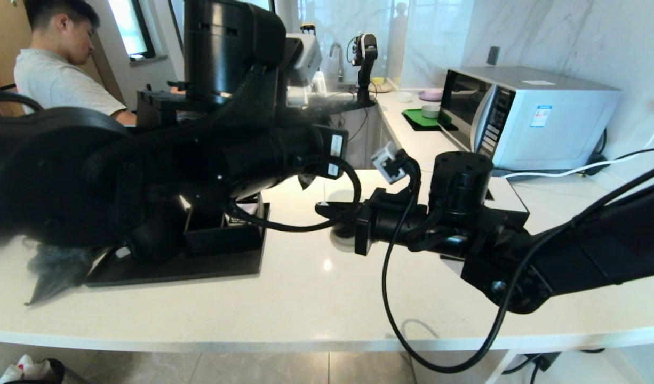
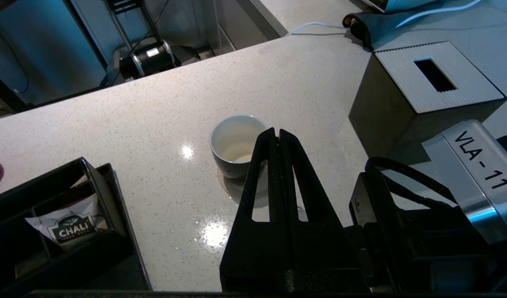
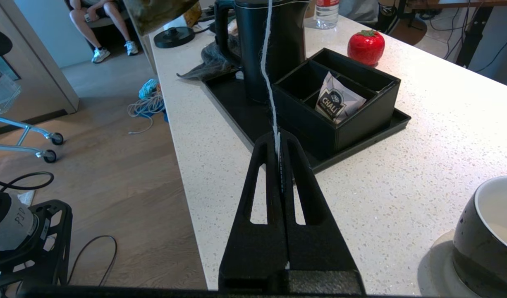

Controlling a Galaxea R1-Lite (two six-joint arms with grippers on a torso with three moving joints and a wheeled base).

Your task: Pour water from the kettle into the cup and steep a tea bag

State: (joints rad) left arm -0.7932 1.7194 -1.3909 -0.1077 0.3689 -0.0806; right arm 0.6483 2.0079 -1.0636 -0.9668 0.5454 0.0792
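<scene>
My right gripper is shut on the tea bag's white string. The string runs taut upward past the black kettle, which stands on the tray. The greyish pouch hangs just under my left gripper. That gripper is shut above the cup, with a pale speck between its tips. The grey cup stands upright on the counter, white inside. In the head view it is hidden behind my right gripper.
A black tray holds a divided box with a CHALI sachet. A red strawberry jar and a dark cloth lie by it. A tissue box and a microwave stand to the right. A person sits at the back left.
</scene>
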